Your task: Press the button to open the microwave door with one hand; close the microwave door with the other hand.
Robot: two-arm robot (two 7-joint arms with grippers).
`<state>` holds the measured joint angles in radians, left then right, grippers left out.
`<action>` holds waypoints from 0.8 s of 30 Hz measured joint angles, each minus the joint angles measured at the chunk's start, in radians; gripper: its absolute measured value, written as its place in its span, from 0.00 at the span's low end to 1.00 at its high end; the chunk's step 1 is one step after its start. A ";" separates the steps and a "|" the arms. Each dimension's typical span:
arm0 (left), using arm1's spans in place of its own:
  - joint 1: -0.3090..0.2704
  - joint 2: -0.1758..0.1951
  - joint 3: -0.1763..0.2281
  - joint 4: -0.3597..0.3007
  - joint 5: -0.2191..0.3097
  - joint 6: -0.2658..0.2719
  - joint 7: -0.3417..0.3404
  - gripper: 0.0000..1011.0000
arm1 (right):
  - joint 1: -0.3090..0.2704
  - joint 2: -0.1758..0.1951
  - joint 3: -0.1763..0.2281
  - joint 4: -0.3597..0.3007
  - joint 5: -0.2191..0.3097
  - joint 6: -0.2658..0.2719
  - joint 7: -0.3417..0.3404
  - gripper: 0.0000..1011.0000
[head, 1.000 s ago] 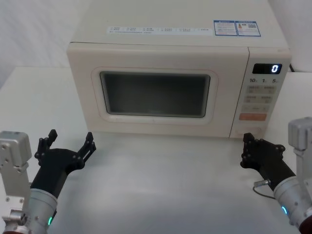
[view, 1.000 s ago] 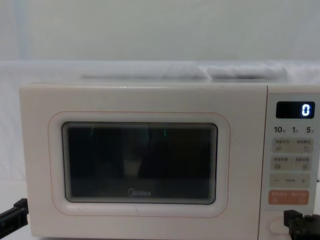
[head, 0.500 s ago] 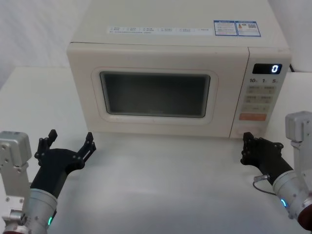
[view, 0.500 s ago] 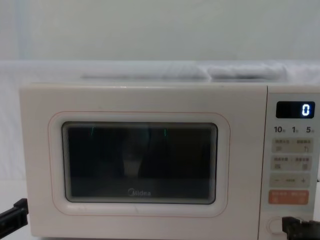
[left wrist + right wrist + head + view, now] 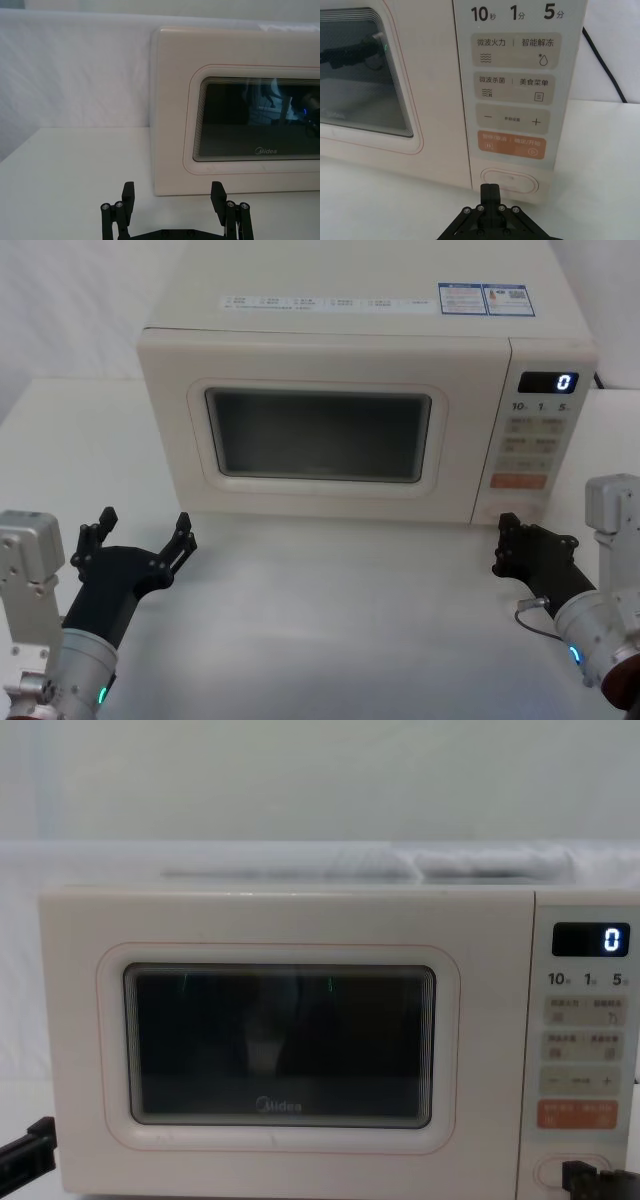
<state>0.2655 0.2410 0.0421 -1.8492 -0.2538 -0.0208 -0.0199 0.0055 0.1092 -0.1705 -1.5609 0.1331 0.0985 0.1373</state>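
Button-side right pincer (image 5: 490,190), black and clenched, hovers just before the wide oval cream-white button (image 5: 509,181) under the orange key. Left pincer (image 5: 138,538) rests released above the white worktop (image 5: 330,620). Cream-white "Midea" door (image 5: 285,1040) sits shut; display reads "0".

Microwave door (image 5: 318,435) cream-white, shut flush with the oven front; dark rounded-rectangular window, thin pink outline, grey "Midea" logo under the glass; covers the front's left and middle. Button (image 5: 509,181) wide cream-white oval with raised rim, at the bottom of the control panel, just under the orange-pink key; not pushed in, as far as visible.
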 joint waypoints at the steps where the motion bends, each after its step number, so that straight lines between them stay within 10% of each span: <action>1: 0.000 0.000 0.000 0.000 0.000 0.000 0.000 0.99 | 0.005 -0.003 0.000 0.008 0.001 -0.005 0.000 0.00; 24: 0.000 0.000 0.000 0.000 0.000 0.000 0.000 0.99 | 0.064 -0.030 0.009 0.102 0.013 -0.033 -0.008 0.00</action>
<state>0.2655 0.2409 0.0421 -1.8492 -0.2538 -0.0208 -0.0199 0.0693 0.0796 -0.1613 -1.4587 0.1461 0.0652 0.1292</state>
